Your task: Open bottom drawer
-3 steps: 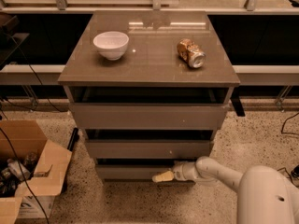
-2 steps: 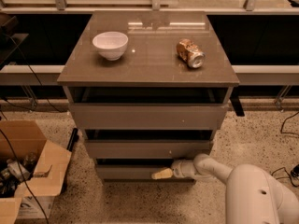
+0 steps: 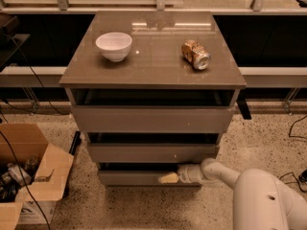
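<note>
The grey-brown cabinet has three drawer fronts. The bottom drawer is the lowest, thinnest panel, with a dark gap above it. My gripper reaches in from the lower right on a white arm. Its pale yellow tip lies against the bottom drawer's front, right of the panel's middle, just under its top edge. The middle drawer and the taller top drawer sit above, each with a dark gap over it.
A white bowl and a crushed can on its side rest on the cabinet top. An open cardboard box with clutter stands on the speckled floor at the left. Cables run along the floor on both sides. A low shelf runs behind.
The arm's white body has shifted across the lower right corner. The gripper tip stays at the bottom drawer's front. The drawer fronts look unmoved.
</note>
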You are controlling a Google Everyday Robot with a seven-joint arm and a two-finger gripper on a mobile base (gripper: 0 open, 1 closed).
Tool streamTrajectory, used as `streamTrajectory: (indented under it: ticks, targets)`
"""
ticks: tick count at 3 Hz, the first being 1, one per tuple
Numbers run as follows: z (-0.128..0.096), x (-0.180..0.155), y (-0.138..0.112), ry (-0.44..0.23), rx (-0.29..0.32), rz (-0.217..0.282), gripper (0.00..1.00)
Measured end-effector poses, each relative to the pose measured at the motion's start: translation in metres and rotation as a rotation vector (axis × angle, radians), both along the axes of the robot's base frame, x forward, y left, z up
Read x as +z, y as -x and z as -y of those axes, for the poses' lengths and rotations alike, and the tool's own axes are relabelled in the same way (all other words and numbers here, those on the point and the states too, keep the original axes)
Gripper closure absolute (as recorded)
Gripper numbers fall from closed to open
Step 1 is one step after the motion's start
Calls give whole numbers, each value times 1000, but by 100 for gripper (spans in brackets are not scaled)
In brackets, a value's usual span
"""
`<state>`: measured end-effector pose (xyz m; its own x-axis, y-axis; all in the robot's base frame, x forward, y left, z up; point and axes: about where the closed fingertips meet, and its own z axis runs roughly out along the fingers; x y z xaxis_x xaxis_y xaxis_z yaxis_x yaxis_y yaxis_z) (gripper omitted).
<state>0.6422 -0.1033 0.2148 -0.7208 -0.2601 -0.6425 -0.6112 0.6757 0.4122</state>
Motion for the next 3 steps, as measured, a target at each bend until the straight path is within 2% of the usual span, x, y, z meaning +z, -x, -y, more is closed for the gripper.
streamTrajectory:
  ticks: [1,2,3]
  targets:
    - [0,1,0,0,0,0,42]
    - [0,1,0,0,0,0,44]
    - [-3,-1,1,1,6,-4,12]
